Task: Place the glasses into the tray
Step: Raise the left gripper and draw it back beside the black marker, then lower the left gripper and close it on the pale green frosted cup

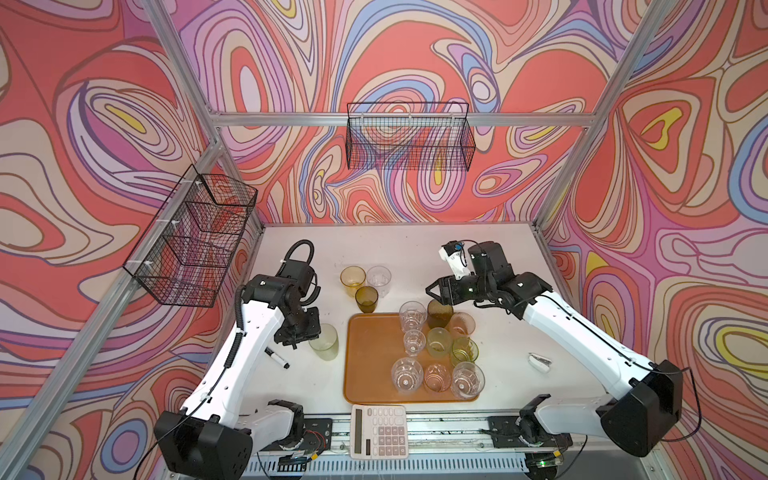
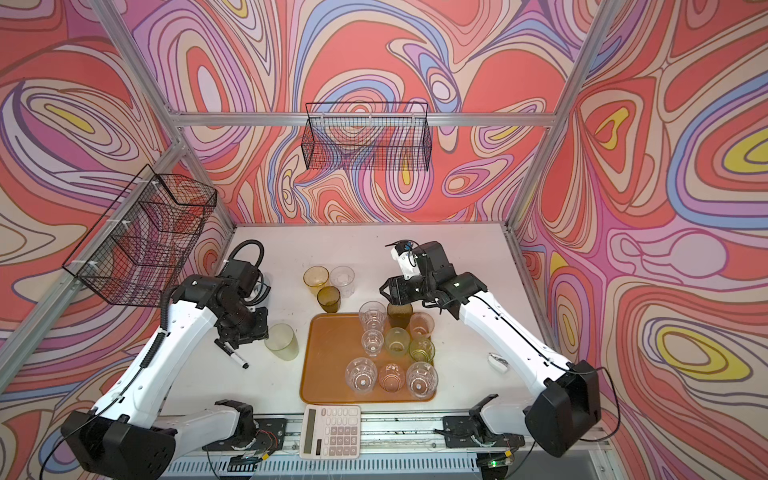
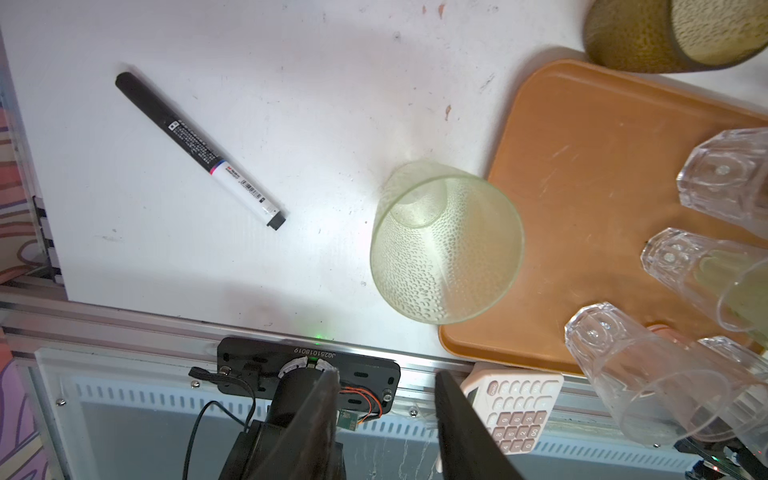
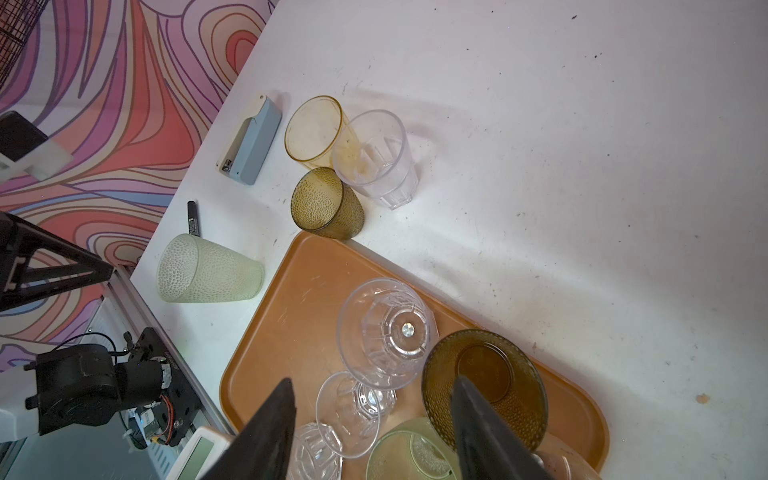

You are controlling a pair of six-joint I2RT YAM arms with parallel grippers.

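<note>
Tray point(image 4: 282, 316) under released right claw point(image 4: 374, 381); pale green glass point(image 3: 446, 245) near released left claw point(image 3: 387, 376).

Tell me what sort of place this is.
Probably a robot test cell, not a kitchen: an aluminium frame hung with swirl-printed wall panels encloses a white table, with a left arm and right arm mounted at its front edge.

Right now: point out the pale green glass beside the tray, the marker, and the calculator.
pale green glass point(image 3: 446, 249), left wrist view, dimpled inner wall
marker point(image 3: 199, 149), left wrist view, mid-barrel
calculator point(image 1: 388, 436), a top view, keypad
</note>
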